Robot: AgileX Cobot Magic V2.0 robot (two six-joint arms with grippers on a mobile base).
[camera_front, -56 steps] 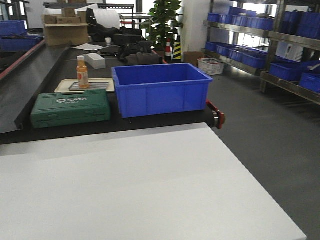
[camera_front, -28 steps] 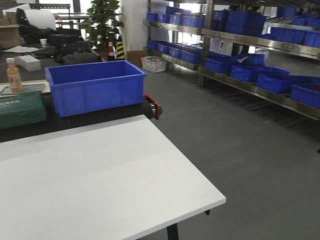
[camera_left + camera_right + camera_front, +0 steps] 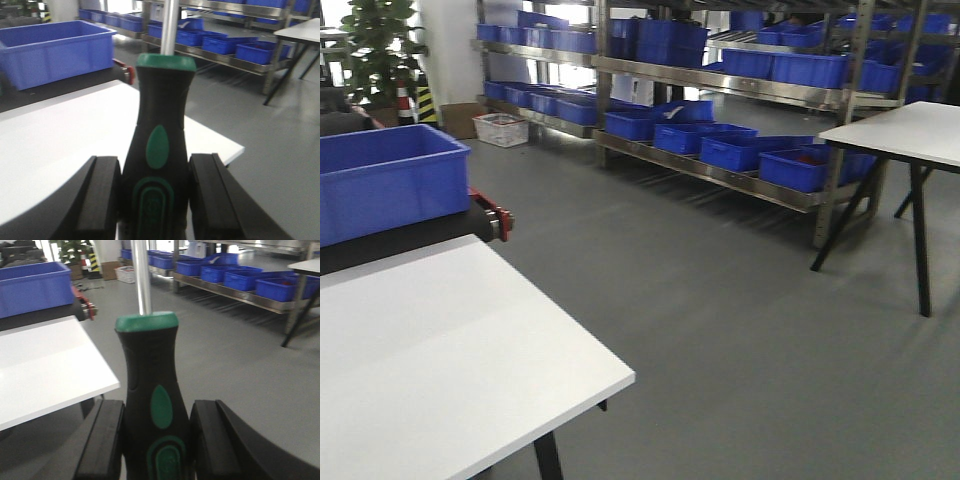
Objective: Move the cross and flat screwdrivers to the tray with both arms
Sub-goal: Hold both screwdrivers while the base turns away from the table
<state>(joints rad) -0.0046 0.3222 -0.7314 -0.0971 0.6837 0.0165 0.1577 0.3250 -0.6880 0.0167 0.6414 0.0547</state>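
Gripping black-green screwdriver [image 3: 157, 150] upright between left jaws; right jaws clamp second screwdriver [image 3: 155, 390] likewise.

No text, brand or number is legible in any view. Left screwdriver [image 3: 157, 150] and right screwdriver [image 3: 156, 400] show unlettered green inlays.

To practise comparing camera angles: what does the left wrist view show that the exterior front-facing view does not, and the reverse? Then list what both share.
Only the left wrist view shows a screwdriver with a black-and-green handle, gripped between the jaws of the left gripper. Only the front-facing view shows a white basket and a cardboard box on the floor. Both show the white table, the blue bin beyond it, the shelving with blue bins, and a second white table at right.
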